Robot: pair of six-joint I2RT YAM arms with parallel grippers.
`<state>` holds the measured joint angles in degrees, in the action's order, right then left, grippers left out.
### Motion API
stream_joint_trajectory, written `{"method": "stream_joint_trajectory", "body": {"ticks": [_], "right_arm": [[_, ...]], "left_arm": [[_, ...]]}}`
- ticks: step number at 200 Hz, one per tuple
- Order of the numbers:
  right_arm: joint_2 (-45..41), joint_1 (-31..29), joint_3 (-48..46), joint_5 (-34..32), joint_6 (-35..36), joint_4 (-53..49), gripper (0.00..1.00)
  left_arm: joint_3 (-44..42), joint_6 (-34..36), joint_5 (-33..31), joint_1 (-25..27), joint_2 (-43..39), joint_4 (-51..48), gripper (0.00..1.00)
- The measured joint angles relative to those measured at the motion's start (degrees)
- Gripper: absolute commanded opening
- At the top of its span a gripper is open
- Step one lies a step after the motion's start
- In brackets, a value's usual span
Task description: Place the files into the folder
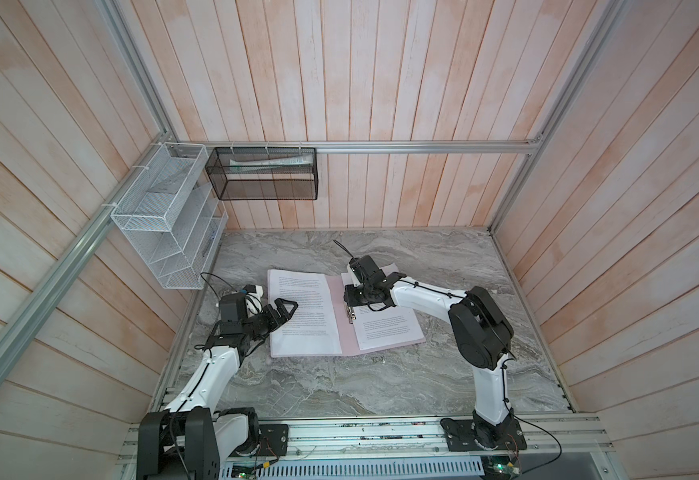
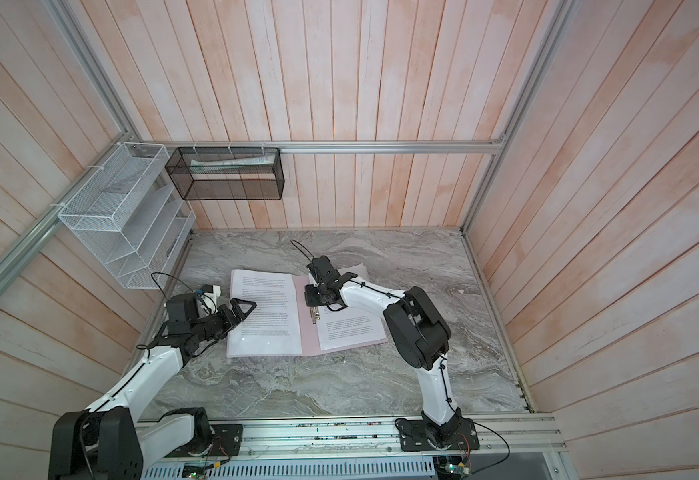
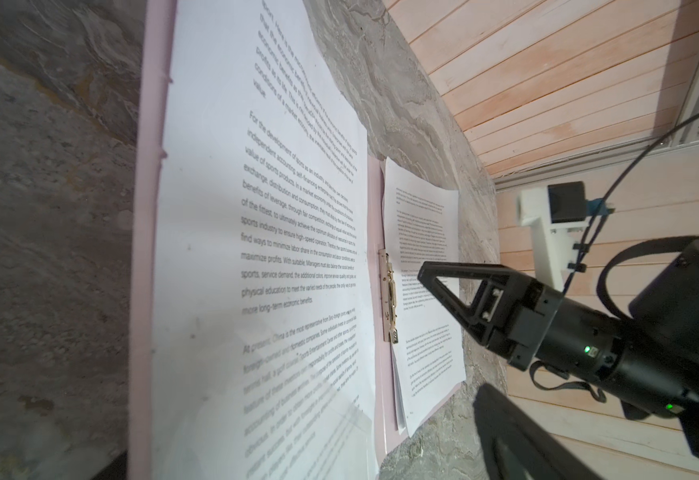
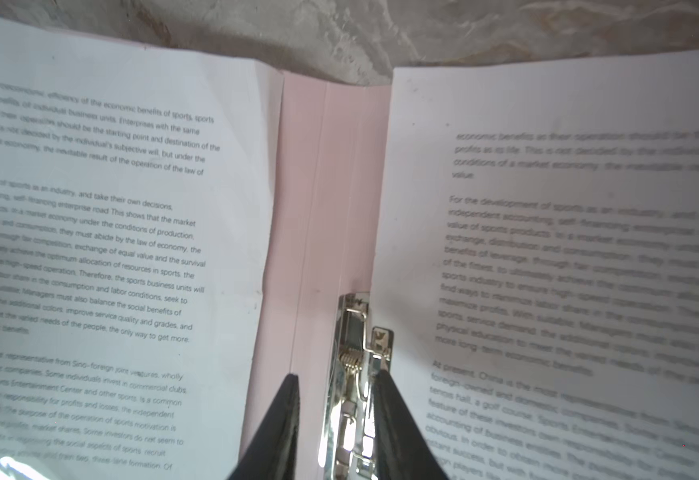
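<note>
Right wrist view: the right end effector (image 4: 337,376) points at the spine of the folder (image 4: 327,187), with its black fingers (image 4: 281,419) on either side of the metal clip (image 4: 356,357).
Right end effector state: partly open, jaws straddling the clip. One finger lies at the clip's edge, while a strip of pink shows between the other finger and the metal. No grip can be seen.
Folder position: pale pink, lying open and flat near the middle of the grey marble worktop (image 1: 339,386), between the two arms.
Files, left leaf: the left sheet (image 1: 302,316), printed with dense text, lies flat on the folder's left half. A pink margin shows along its outer edge.
Files, right leaf: the right sheets (image 1: 385,328), a few stacked, lie slightly askew on the other half, with their inner edge just beside the clip.
Left end effector (image 1: 286,312): jaws spread wide and holding nothing, over the outer part of the left sheet. It does not touch the paper.
Walls: a white wire rack (image 1: 164,216) and a black mesh basket (image 1: 264,172) hang at the far left corner, well apart from the folder.
</note>
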<state>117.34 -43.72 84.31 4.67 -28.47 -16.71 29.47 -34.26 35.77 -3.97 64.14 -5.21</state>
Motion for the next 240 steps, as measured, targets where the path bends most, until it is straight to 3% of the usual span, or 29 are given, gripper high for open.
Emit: {"method": "stream_joint_trajectory", "body": {"ticks": [153,240], "right_arm": [[3.7,-0.7,0.4,0.9,-0.5,-1.3,0.15],[3.8,-0.4,-2.6,8.2,-4.8,4.6,0.15]], "left_arm": [[2.0,-1.4,2.9,0.0,-0.9,-0.3,0.99],[3.1,-8.6,9.0,0.3,-4.3,4.2,0.99]]}}
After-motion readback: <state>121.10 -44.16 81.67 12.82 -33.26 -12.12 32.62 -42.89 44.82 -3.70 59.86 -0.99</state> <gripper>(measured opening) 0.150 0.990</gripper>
